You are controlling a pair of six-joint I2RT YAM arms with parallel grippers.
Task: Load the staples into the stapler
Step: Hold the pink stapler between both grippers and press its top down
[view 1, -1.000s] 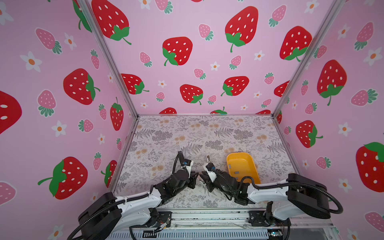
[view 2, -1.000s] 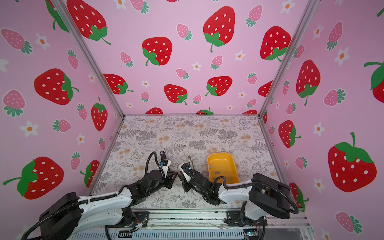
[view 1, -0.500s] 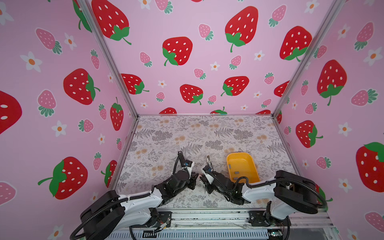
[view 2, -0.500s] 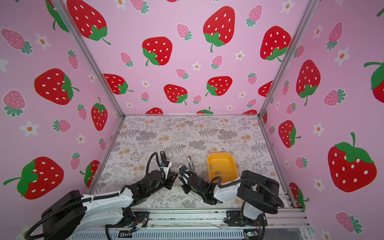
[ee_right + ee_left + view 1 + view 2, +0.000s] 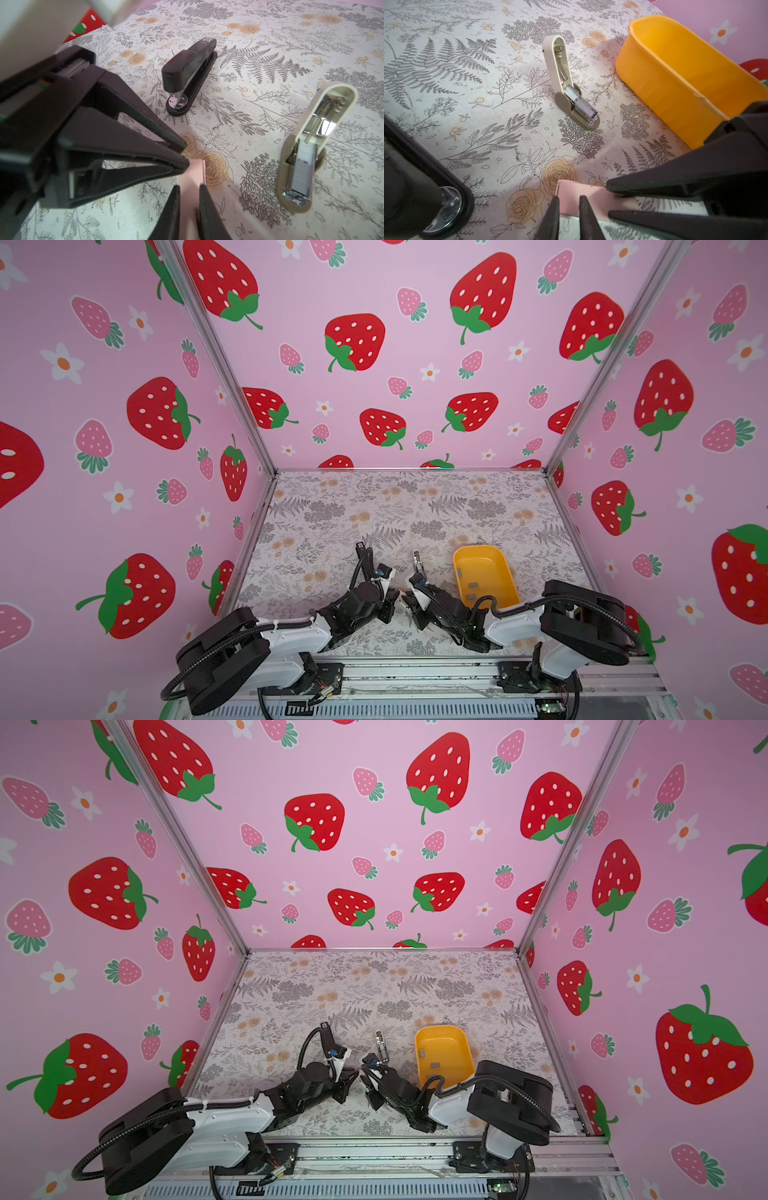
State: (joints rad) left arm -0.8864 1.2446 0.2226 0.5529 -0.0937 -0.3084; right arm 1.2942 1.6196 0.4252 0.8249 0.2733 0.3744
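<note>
The right gripper (image 5: 189, 187) is clamped on a pink block (image 5: 195, 172) above the floral table (image 5: 270, 52); the left gripper (image 5: 186, 154) pinches the same block from the side. Beyond lie a closed black stapler (image 5: 189, 76) and, well apart from it, an open beige stapler (image 5: 307, 149)

The walls (image 5: 374, 377) are coloured pink and printed with red and pink strawberries, green leaves and white flowers with orange centres. The counter (image 5: 332, 510) is patterned with grey ferns and tan roses on off-white. The bin (image 5: 664, 99) is coloured yellow-orange. The open stapler (image 5: 550, 62) is finished in cream over a tan base, with silver-grey staples (image 5: 305, 166) inside. The other stapler (image 5: 187, 64) is black. The block (image 5: 583, 191) is coloured pale pink, and the fingers (image 5: 550, 220) black.
</note>
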